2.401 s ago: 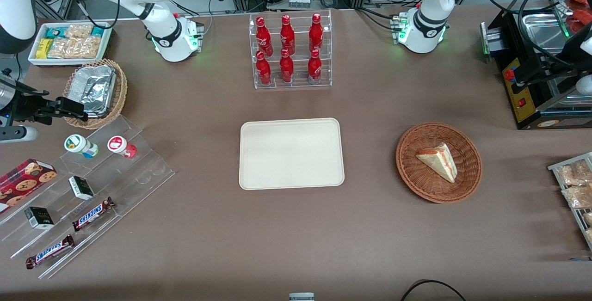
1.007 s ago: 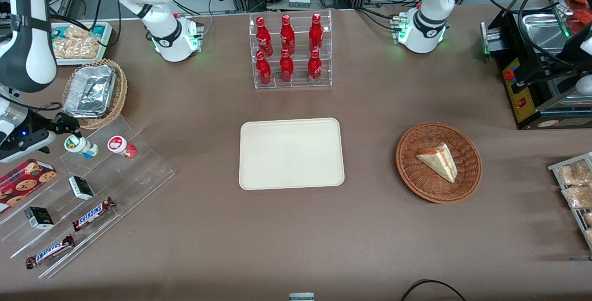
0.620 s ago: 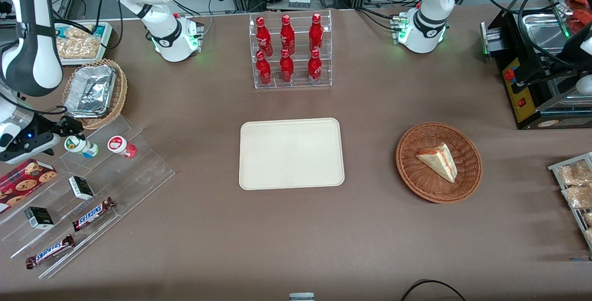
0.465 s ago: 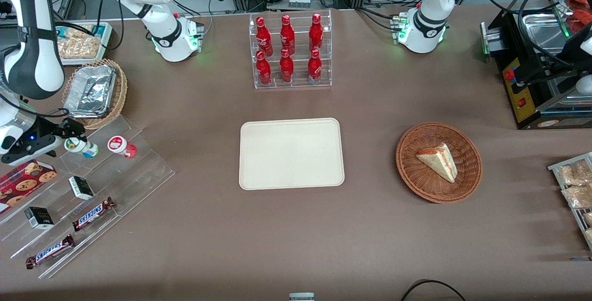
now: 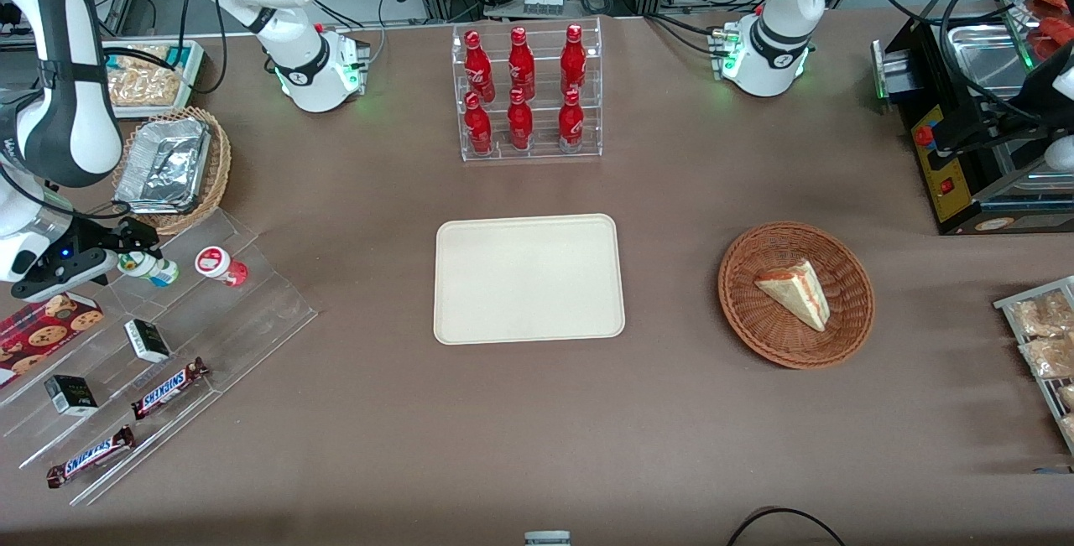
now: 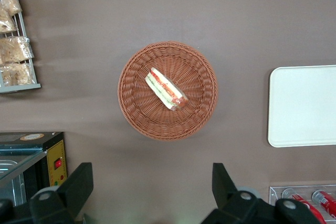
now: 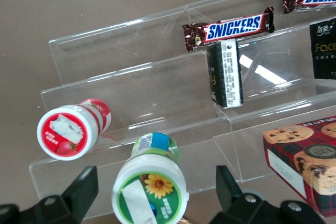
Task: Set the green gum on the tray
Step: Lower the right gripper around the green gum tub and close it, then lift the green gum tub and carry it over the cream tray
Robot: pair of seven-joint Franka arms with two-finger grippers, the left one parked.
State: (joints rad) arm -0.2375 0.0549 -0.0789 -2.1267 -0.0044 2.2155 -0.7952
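Black fingers spread, the end effector [image 7: 152,195] straddles the green gum [image 7: 149,192] on the acrylic stand [image 7: 157,93].

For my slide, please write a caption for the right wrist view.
Open gripper straddling the green gum on the clear stepped rack, beside the red gum.

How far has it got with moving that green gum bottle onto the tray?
Done: the gripper has reached the clear stepped stand, its open fingers on either side of the green gum, beside the red-lidded bottle. In hand: closing on the bottle, which still sits on its shelf. Left: gripping, lifting and carrying it to the tray, which holds nothing.
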